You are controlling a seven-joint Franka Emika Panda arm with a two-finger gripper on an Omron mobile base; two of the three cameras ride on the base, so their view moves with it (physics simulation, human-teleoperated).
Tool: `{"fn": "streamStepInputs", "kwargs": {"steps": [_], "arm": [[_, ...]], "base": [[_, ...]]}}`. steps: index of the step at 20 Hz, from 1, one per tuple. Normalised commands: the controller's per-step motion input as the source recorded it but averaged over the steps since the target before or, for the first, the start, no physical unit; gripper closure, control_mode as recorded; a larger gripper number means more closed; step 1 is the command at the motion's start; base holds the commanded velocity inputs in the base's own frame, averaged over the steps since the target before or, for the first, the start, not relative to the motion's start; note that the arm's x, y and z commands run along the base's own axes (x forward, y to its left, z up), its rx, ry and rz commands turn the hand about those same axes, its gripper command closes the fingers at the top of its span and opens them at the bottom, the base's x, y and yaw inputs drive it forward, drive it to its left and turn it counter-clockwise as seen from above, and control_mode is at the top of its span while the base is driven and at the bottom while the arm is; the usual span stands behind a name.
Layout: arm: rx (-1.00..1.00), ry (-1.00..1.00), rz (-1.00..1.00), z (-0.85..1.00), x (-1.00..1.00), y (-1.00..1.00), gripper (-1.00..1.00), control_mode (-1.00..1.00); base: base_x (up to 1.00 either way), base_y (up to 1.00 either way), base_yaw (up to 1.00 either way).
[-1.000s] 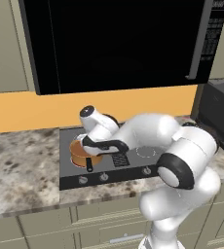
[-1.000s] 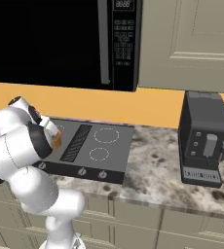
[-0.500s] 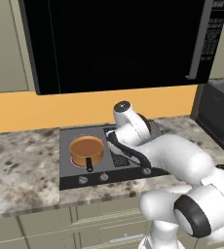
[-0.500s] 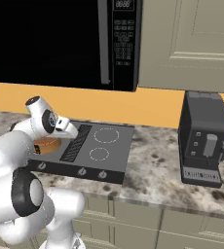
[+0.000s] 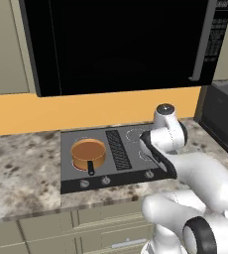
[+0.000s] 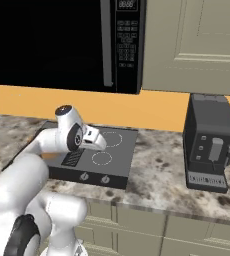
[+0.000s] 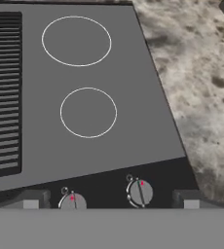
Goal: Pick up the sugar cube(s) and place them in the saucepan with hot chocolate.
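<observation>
1. the pan sits on the front left burner of the stove, brown inside, its short black handle pointing toward the knobs.
2. the arm reaches over the right half of the stove, well apart from the pan.
3. the hand hangs above the right front edge of the stove, fingers spread wide with nothing between them.
4. below it lie two ringed burners and two knobs, with the vent grille to one side.
5. speckled stone table runs beside the stove.
6. a dark coffee machine stands on the table to the right, and a black microwave hangs above the stove.
7. i cannot make out any sugar cube.
</observation>
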Motion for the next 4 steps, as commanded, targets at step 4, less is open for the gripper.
{"fn": "streamStepInputs", "kwargs": {"steps": [4], "arm": [[0.18, 0.00, 0.00, 0.00, -0.07, -1.00, -1.00, -1.00]], "base": [[0.00, 0.00, 0.00]]}}
